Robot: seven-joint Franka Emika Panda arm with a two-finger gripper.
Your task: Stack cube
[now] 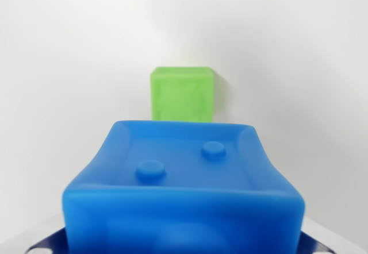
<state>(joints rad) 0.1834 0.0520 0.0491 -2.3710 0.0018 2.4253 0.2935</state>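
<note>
Two cubes are in the wrist view, and they are not yet stacked. A large blue cube of soft-looking, translucent plastic (184, 191), with a sunken upper face carrying two round studs, fills the lower half of the frame; it sits so close under the camera, with metallic parts with dark holes showing at the lower left and lower right corners, that I judge it to be clamped in the gripper, though the fingers themselves are hidden behind the cube and I cannot tell their state outright. Beyond it, in the upper middle of the frame, a smaller-looking green cube of the same translucent plastic (183, 94) rests on the plain white surface (63, 64), casting a faint shadow to its right. The green cube appears just above the far edge of the blue one in the picture, but the two look apart rather than touching. As a judgement, the pick seems done and the carry is under way; what is left is to bring the blue cube over the green one, line up their faces, lower it until it seats, and let go. Whether the blue cube is lifted clear of the surface cannot be told.
</note>
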